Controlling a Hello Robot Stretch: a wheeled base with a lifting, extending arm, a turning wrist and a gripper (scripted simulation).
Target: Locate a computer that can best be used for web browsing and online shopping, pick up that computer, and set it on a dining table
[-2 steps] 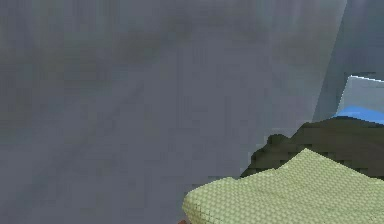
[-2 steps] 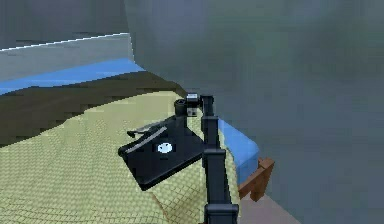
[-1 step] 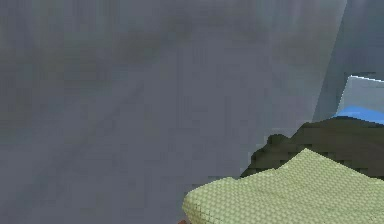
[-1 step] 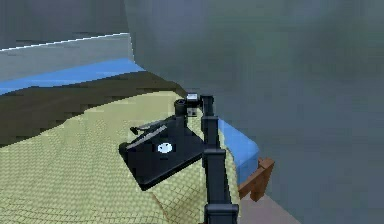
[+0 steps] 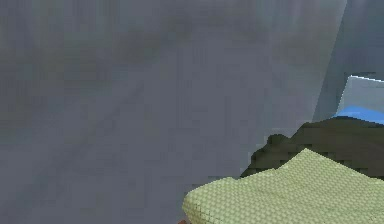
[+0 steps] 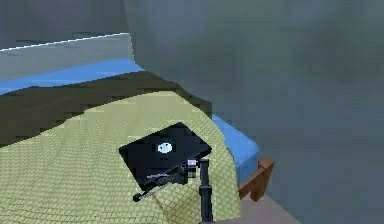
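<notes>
in the forward view, a bare grey wall (image 5: 140, 90) is taking up the left and the middle. toward the bottom right, a corner of a yellow-green blanket (image 5: 295, 190) is spreading into the picture, with a dark cover (image 5: 310, 140) lying behind it. at the far right edge a blue sheet (image 5: 366, 108) is showing under a pale panel.

in the arm side view, a bed (image 6: 235, 140) is stretching from the left edge past the middle. at the upper left its pale headboard (image 6: 75, 52) is standing against the wall, and below it the blue sheet, the dark cover and then the yellow-green blanket are lying in bands toward the bottom edge. the blanket is draping over most of the bed's near part.

just left of the middle, the computer (image 6: 165, 150) is lying flat and closed on the blanket, a thin black slab with a small pale mark on its lid, turned at a slant. the hand (image 6: 146, 192) is reaching along the computer's near edge, its thin fingers pointing toward the lower left. since the computer is resting on the bed right behind it, i cannot tell whether the hand is holding anything, nor how its fingers are set. the arm (image 6: 206, 200) is rising from the bottom edge just right of the hand.

further right, the bed's brown wooden frame (image 6: 262, 178) is showing at the corner, and grey wall is filling the rest.
</notes>
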